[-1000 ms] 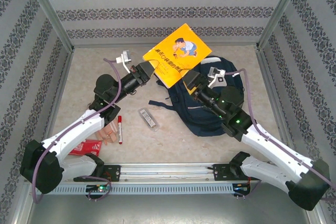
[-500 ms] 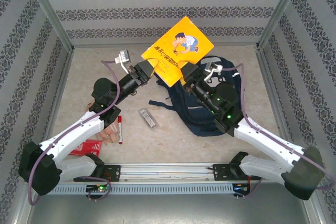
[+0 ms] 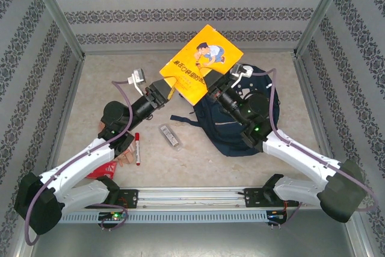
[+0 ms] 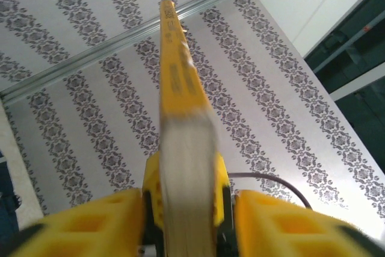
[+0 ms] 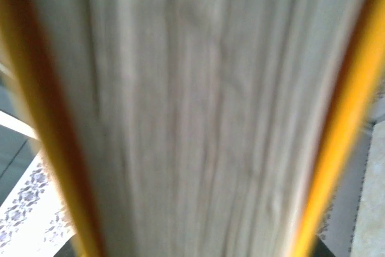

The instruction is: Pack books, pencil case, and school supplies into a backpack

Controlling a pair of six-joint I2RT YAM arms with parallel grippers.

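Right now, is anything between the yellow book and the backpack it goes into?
No loose item. The yellow book hangs over the far edge of the backpack, but the right arm holding it lies across the backpack.

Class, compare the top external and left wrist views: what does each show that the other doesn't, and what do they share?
Top external: the cartoon cover of the yellow book, the marker and pencil case, and the right claw at its lower edge. Left wrist: the book's pale page edge end-on, narrow gaps between it and the yellow fingers. Shared: the book at the left claw, some of the backpack, and the patterned wall.
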